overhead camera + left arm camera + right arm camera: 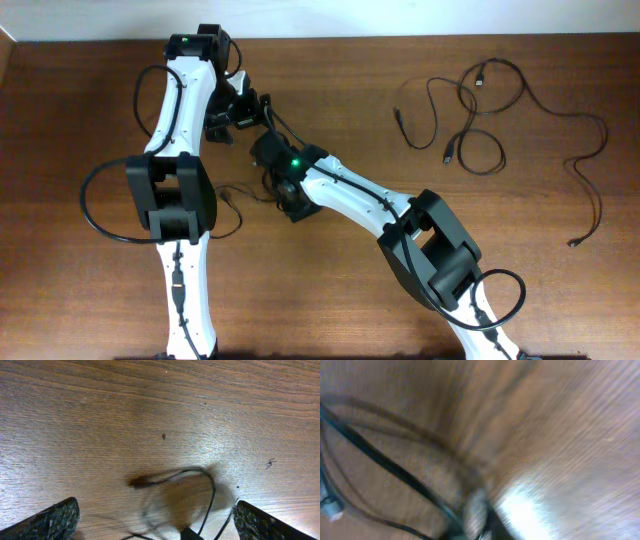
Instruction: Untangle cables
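– Cables (449, 153)?
– Most lie loose far right, open table (300, 300) around them. One cord (212, 491) sits under my left gripper (155, 521), jaws wide. Right gripper (296, 208) is pinched closed; blur hides any catch.

Whole shot is smeared with motion blur, so don't expect much detail. A thin black flexible cable (395, 471) runs diagonally from the upper left edge down toward the bottom middle, over the brown wood-grain tabletop (580, 420). A fainter thin dark strand (415, 435) arcs just above it along roughly the same line. There's a small pale bit (330, 508) at the far left edge, can't tell what. A bright white glare patch (530, 505) sits lower middle, with a dark blurry blob (492, 527) just beside it.
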{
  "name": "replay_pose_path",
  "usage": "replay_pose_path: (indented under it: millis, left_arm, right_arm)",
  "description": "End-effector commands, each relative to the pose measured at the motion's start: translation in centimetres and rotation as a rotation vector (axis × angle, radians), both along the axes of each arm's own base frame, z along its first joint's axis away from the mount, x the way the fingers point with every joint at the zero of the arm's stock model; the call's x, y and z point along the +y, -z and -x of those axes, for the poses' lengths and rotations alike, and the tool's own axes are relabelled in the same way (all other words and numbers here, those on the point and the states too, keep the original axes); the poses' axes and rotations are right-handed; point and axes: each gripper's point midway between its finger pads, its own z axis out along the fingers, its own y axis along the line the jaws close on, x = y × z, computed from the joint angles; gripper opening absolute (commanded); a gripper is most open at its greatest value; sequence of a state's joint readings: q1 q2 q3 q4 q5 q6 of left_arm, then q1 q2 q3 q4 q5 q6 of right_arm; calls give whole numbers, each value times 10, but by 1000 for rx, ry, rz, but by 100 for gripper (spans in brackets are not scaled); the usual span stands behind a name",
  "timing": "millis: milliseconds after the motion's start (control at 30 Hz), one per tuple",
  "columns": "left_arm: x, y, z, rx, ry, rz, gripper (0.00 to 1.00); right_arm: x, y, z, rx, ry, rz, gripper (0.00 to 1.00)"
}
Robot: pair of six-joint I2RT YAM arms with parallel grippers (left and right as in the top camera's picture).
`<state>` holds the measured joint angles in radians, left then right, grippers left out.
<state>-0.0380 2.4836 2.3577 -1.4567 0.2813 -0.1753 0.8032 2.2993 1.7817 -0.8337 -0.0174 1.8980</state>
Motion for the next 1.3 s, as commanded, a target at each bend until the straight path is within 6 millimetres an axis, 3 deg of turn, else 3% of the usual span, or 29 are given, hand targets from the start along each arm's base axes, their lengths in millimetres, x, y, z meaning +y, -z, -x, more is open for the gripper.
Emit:
replay_pose_path:
  millis: [0,100,200,233,267,300,400,500,567,700,733,767,800,900,1000,1067,1100,1167,1233,1267]
  left_arm:
    - [-2,4,0,7,9,11,99]
    - [-2,4,0,7,9,11,99]
    - [-2,4,0,7,9,11,99]
    - [-2,4,0,7,9,11,99]
    - [-2,4,0,7,9,11,99]
    - [-2,4,0,7,9,11,99]
    - [-2,4,0,7,9,11,99]
    - [-2,4,0,7,9,11,99]
    - [-2,4,0,7,9,11,99]
    - [-2,4,0,7,9,11,99]
    - [-2,4,0,7,9,11,99]
    - [-2,4,0,7,9,11,99]
    - [-2,4,0,7,9,11,99]
    - [-2,4,0,7,9,11,99]
    - [-2,4,1,8,9,11,99]
    - [-3,3,15,69,12,10,99]
    - [-6,3,20,78,51,13,99]
    - [-29,-3,20,19,207,125,99]
    - [-66,-20,23,-74,391,341,99]
    - [-68,-21,24,-76,402,349,99]
  right_arm:
    - [-20,11,6,15,-79,97,4]
    - [-53,-6,2,29,-120,176,4]
    - [-88,-62,-16,-28,-355,196,4]
    - [-109,-82,-20,-46,-527,223,4]
    - [-122,-87,-19,-31,-585,239,4]
    - [-164,-94,-6,76,-651,279,4]
    - [-259,-104,14,321,-572,422,4]
    - [-331,-111,13,411,-435,493,4]
    - [-351,-109,10,417,-366,465,4]
    - [-372,-109,8,423,-315,477,4]
    - [-377,-110,6,418,-315,509,14]
    - [-379,-110,4,411,-314,519,54]
    - [-379,-110,4,411,-314,518,81]
    - [-378,-109,4,410,-314,519,98]
    - [-378,-107,-2,384,-321,519,99]
    - [-369,-104,-2,386,-549,451,99]
    - [-352,-97,-3,359,-719,353,98]
    - [-330,-86,-8,282,-927,240,99]
    - [-326,-78,-16,240,-958,243,99]
    - [-326,-74,-17,237,-957,244,99]
